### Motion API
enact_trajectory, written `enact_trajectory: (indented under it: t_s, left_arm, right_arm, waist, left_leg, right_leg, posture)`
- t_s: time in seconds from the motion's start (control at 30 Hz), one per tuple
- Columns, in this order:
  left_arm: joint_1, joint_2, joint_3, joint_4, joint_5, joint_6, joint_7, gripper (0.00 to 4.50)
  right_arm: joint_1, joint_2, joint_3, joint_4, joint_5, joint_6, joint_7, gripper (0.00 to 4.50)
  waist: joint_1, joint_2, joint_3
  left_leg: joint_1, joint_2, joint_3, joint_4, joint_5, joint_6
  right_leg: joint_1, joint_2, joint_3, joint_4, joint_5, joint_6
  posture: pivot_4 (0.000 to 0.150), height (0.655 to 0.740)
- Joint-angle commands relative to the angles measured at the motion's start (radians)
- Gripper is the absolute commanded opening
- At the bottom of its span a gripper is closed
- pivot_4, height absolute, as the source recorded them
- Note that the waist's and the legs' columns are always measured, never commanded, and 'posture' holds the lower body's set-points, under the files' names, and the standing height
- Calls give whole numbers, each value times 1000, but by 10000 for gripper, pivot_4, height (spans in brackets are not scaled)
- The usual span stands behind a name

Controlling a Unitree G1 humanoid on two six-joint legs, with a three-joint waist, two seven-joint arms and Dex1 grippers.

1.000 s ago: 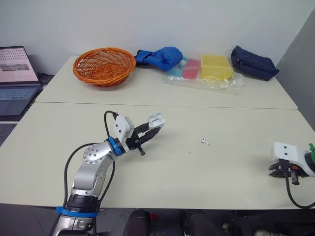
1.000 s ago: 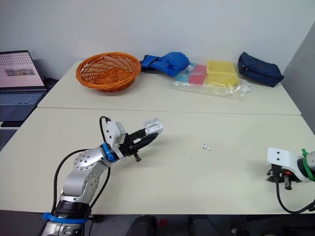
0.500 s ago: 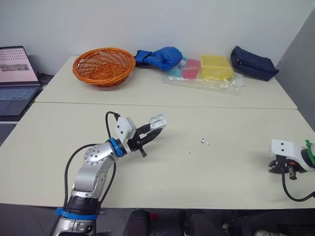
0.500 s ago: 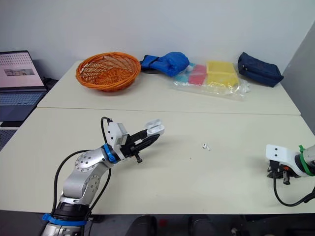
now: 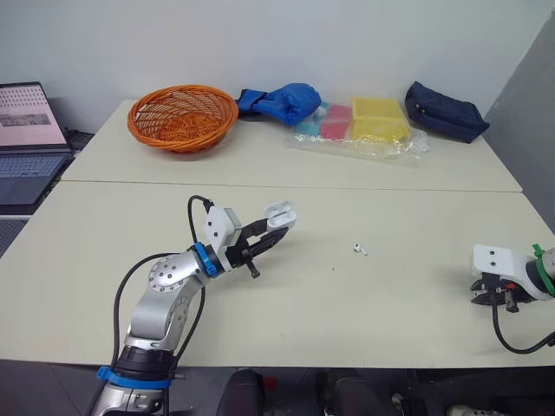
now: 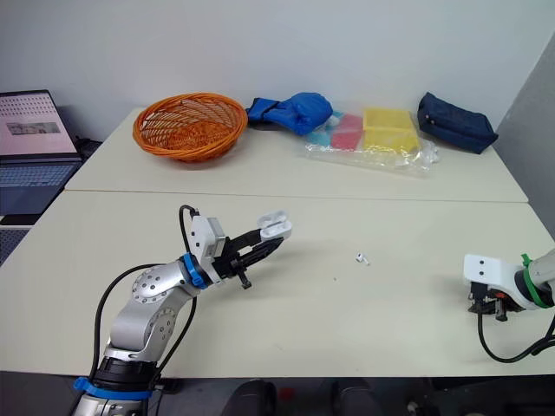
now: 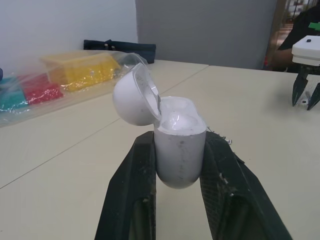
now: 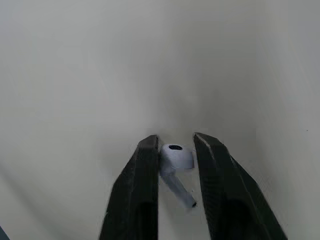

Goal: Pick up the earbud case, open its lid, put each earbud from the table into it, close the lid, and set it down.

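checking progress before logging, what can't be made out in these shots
- Case wells: left wrist view, its own rim and glare hide them.
- Loose bud: eye views, too small to tell how it lies.
- Held bud: eye views, right hand covers it.
- Laptop: cut off by the left edge.

Two pale beige tables stand pushed together, a seam running between the near surface (image 5: 390, 295) and the far surface (image 5: 260, 160). On the far one, an orange wicker basket (image 5: 183, 116) sits at the left, with a blue fabric bundle (image 5: 282, 101) just beside it. Next comes a clear plastic bag (image 5: 408, 146) holding teal, red and yellow packs, then a navy zip pouch (image 5: 446, 111) near the right corner. On the near surface a single white earbud (image 5: 360, 250) lies right of centre, well apart from everything else.
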Motion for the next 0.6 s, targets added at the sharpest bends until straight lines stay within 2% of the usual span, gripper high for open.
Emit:
enact_trajectory:
  t_s: [0.03, 0.07, 0.6]
  left_arm:
    - [-14, 3, 2, -20, -12, -19, -9, 8048]
    - [-15, 2, 2, -17, -12, -21, -11, 8048]
    - [-9, -14, 1, -5, -8, -34, -13, 8048]
  right_arm:
    - [-3, 4, -2, 2, -3, 0, 1, 23514]
    - [-2, -2, -4, 6, -7, -10, -2, 25849]
    - [82, -47, -53, -2, 15, 26, 15, 25849]
  waist:
    - [0, 0, 0]
    - [0, 0, 0]
    - [10, 0, 0]
  left_leg:
    - [0, 0, 0, 0, 0, 0]
    - [0, 0, 0, 0, 0, 0]
    - [0, 0, 0, 0, 0, 0]
  right_leg:
    - [0, 0, 0, 0, 0, 0]
    - [0, 0, 0, 0, 0, 0]
    - [0, -1, 0, 0, 0, 0]
  posture:
    - [1500, 7400]
    - [1500, 7400]
    - [1500, 7400]
